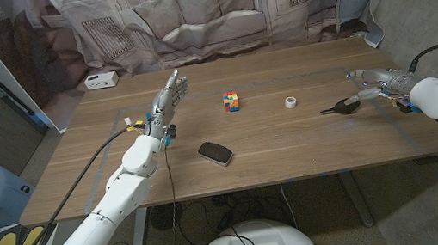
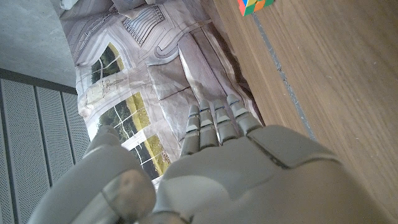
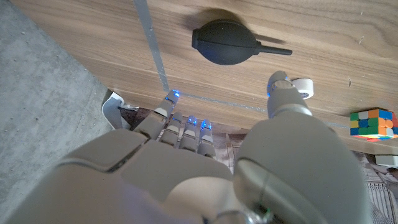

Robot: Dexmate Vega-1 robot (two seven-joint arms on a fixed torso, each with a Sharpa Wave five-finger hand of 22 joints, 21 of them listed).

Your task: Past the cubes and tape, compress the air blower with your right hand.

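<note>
A black rubber air blower (image 1: 341, 106) (image 3: 225, 43) lies on the table at the right, its thin nozzle pointing toward the middle. My right hand (image 1: 380, 81) (image 3: 205, 155) hovers just behind and beside it, fingers spread, holding nothing and apart from the bulb. A colourful cube (image 1: 231, 101) (image 3: 371, 122) (image 2: 254, 5) stands near the table's middle, and a small white tape roll (image 1: 291, 101) (image 3: 303, 87) sits between the cube and the blower. My left hand (image 1: 168, 95) (image 2: 249, 168) is raised over the table's left part, fingers extended, empty.
A black computer mouse (image 1: 216, 152) lies toward the front middle. A white box (image 1: 100, 80) sits at the far left corner. Blue tape lines (image 3: 154, 50) mark the wooden table (image 1: 292, 142). A printed curtain (image 1: 211, 11) hangs behind.
</note>
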